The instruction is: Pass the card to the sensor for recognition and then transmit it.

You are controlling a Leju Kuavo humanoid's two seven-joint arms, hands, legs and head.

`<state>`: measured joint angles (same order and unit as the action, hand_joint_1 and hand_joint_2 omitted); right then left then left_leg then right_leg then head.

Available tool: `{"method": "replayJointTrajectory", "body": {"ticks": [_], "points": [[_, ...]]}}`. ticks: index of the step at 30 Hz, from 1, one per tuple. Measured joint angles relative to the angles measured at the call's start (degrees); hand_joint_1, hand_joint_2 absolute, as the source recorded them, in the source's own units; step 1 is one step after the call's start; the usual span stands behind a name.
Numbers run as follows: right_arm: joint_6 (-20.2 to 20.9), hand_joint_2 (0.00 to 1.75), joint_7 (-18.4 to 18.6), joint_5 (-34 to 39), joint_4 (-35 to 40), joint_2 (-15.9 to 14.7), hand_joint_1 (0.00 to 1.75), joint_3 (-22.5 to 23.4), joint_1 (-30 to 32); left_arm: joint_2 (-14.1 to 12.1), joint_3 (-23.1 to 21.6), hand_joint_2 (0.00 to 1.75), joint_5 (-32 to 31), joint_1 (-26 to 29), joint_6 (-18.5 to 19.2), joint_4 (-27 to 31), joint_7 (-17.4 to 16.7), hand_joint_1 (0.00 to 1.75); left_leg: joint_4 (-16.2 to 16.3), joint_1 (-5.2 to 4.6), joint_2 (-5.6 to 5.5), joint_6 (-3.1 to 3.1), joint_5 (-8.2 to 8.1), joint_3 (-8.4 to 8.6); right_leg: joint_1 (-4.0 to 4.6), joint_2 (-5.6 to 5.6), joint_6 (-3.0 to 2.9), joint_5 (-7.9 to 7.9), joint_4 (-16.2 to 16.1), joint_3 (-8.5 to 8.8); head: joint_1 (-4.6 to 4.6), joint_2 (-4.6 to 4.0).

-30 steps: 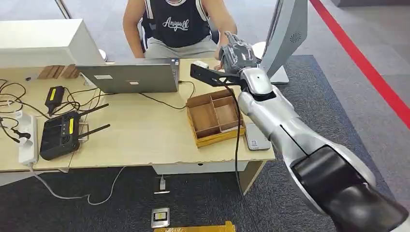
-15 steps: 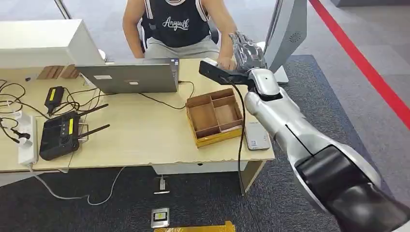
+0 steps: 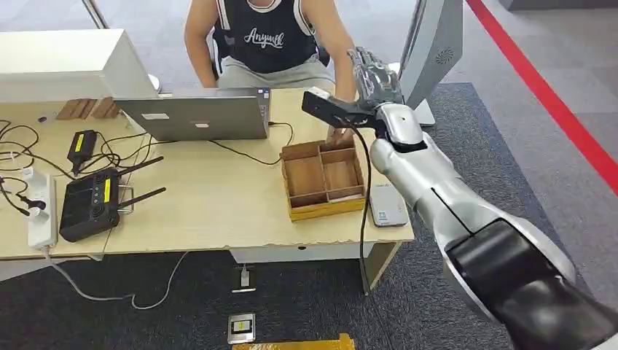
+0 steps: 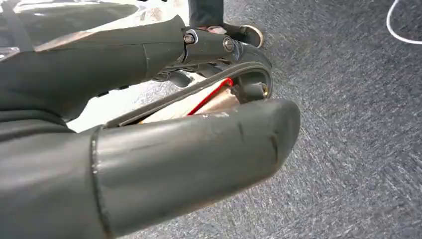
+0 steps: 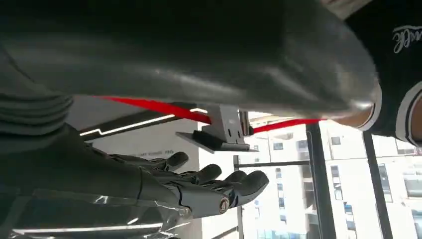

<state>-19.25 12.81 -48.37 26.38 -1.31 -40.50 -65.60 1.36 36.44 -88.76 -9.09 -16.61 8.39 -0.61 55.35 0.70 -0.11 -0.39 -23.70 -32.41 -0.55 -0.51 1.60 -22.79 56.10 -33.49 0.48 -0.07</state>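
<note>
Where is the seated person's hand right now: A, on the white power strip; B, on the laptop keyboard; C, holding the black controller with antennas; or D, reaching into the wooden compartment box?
D: the person's hand reaches down at the far edge of the wooden compartment box, beside the robot's raised right hand.

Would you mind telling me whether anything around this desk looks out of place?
Yes: a small card-like item and a yellow flat object lie on the carpet in front of the desk, rather than on it.
</note>
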Motion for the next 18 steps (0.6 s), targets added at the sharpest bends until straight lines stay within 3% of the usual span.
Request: {"method": "replayJointTrajectory", "body": {"ticks": [6, 11, 14, 18], "points": [[-0.83, 0.00, -0.66, 0.53, 0.02, -0.35, 0.00, 0.26, -0.03, 0.00, 0.00, 0.00, 0.31, 0.08, -0.06, 0.00, 0.00, 0.00, 0.00, 0.00, 0.00, 0.00, 0.00, 0.00, 0.00, 0.00, 0.00, 0.00, 0.00, 0.00, 0.00, 0.00], [-6.91, 0.00, -2.36, 2.25, 1.38, -1.69, 0.00, 1.29, -0.10, -0.13, 0.00, 0.00, 1.60, 0.48, -0.57, 0.00, -0.59, 0.00, 0.00, 0.00, -0.01, 0.00, 0.00, 0.01, 0.00, 0.00, 0.00, 0.00, 0.00, 0.00, -0.02, 0.00], [-8.83, 0.00, -0.41, 1.31, 4.09, -4.60, 0.00, 1.99, -0.02, -0.22, 0.02, 0.00, 2.78, 1.28, -1.38, 0.00, -0.46, 0.00, 0.04, -0.01, -0.01, 0.01, -0.01, 0.00, 0.00, -0.02, 0.02, -0.01, -0.03, -0.01, 0.00, 0.00], [-10.03, 0.00, 3.41, -0.28, 9.60, -10.78, 0.00, 3.85, 1.14, -0.28, 0.15, 0.00, 4.00, 2.81, -2.05, 0.00, -0.17, 0.00, 0.07, -0.01, -0.04, 0.09, -0.06, -0.03, -0.01, -0.06, 0.04, -0.02, -0.10, 0.05, 0.04, 0.00]]}}
